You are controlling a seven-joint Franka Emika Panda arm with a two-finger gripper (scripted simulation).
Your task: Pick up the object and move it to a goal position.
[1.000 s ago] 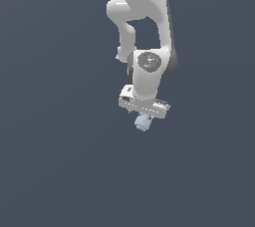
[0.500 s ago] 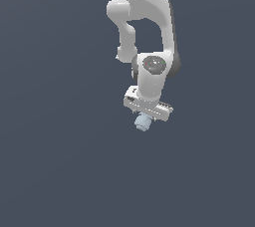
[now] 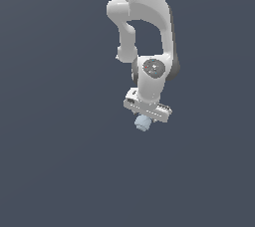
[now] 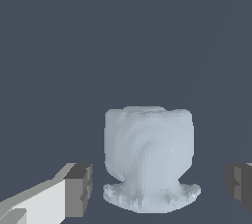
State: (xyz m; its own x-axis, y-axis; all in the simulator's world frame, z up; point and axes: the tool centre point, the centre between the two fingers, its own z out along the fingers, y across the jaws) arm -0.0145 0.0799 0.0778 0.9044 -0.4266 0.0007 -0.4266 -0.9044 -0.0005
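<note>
Wrist view — gripper [image 4: 158, 188] fingers spread, clear of object [image 4: 149, 156]; exterior view hides gap.

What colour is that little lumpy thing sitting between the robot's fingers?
The object is pale blue-grey all over, with no pattern. The wrist view shows it best.

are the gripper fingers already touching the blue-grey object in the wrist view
No: in the wrist view both fingers stand apart from the object, with dark background showing on each side of it.
</note>
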